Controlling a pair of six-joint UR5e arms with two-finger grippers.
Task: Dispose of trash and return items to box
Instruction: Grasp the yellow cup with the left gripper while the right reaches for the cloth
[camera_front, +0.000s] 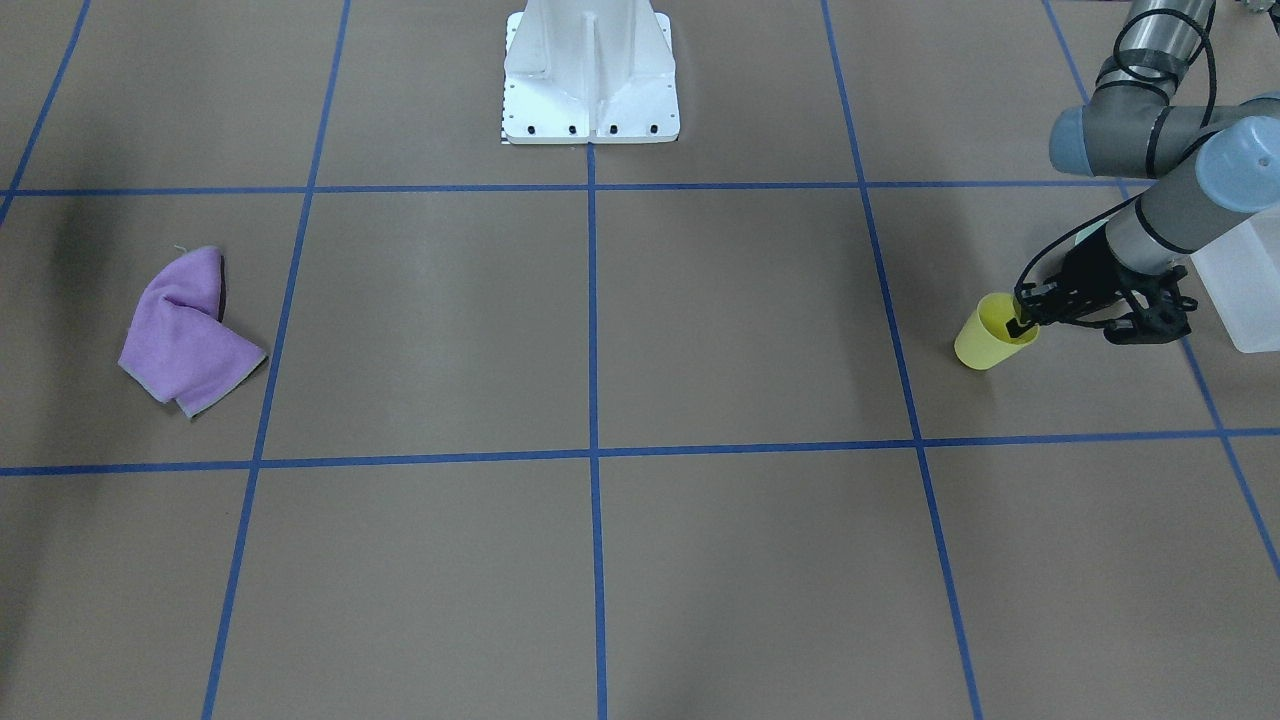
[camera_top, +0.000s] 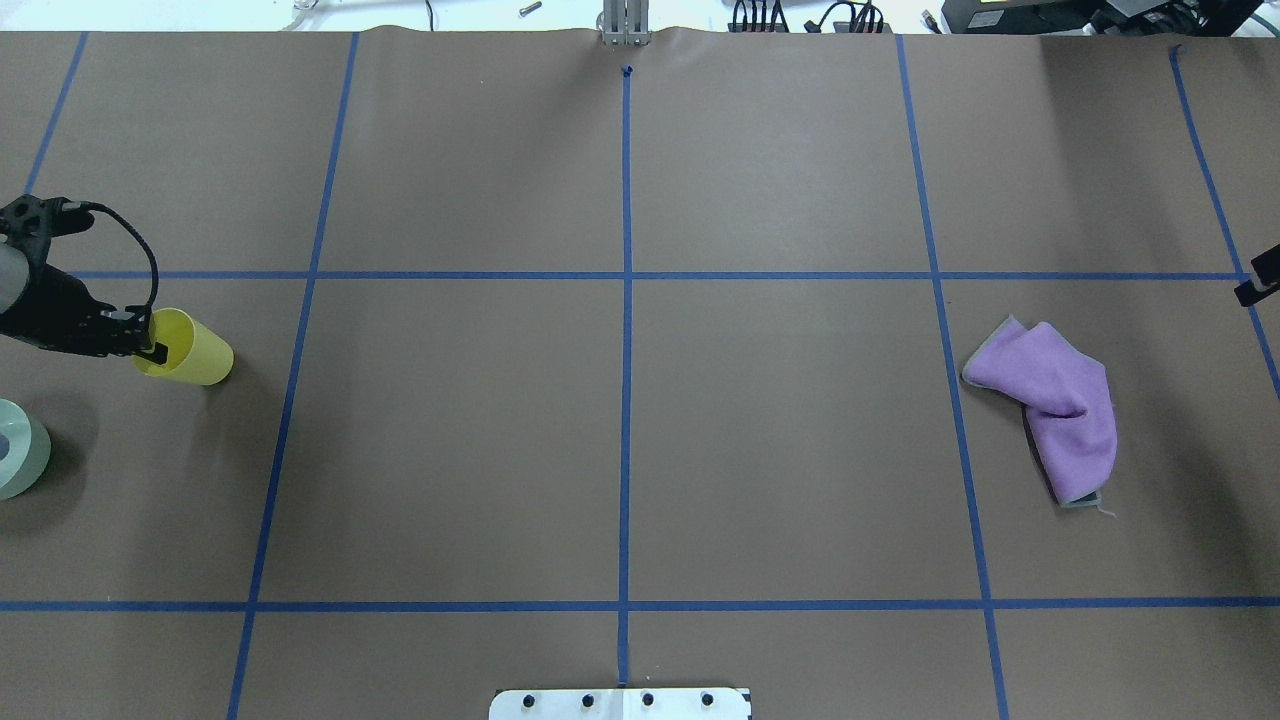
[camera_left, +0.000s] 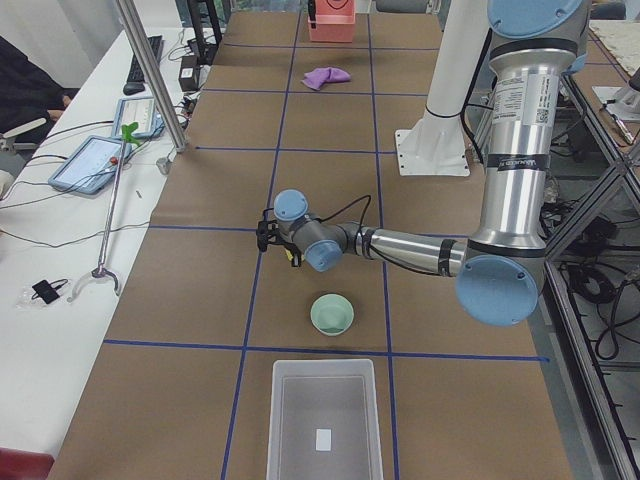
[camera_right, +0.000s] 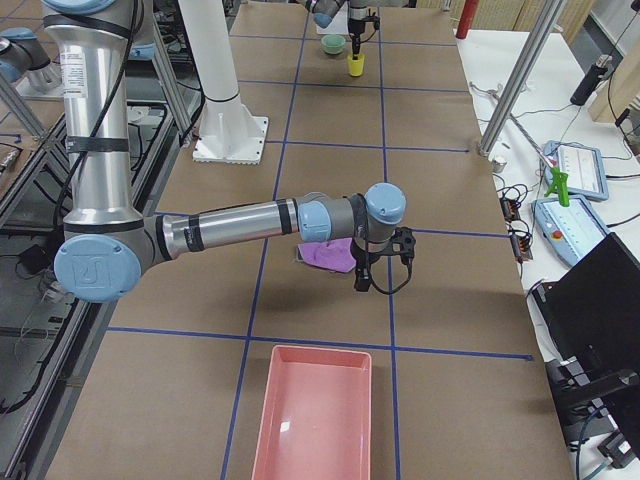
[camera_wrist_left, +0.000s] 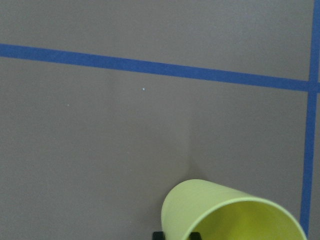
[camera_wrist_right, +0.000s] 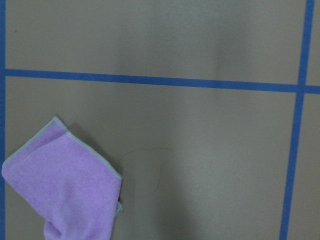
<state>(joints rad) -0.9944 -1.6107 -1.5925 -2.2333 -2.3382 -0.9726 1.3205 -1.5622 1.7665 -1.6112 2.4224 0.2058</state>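
1. Look at the left hand (camera_front: 1022, 322): it grips the yellow cup (camera_front: 990, 342).
2. One finger is inside the cup and the other is outside. They pinch the cup's wall at the rim, so the hand is open only as wide as that thin wall.
3. The cup is at the robot's left end of the worktop (camera_front: 600, 330). Its open top is turned toward the hand. Its bottom touches the worktop.
4. The green bowl (camera_top: 12, 450) sits on the worktop near the cup, not touching it.
5. The box (camera_left: 322, 420) stands past the bowl, at the very end of the worktop, with its top open.
6. The right hand (camera_right: 363, 282) hangs just beside the purple cloth (camera_right: 330, 254), far from the cup. This hand is open.
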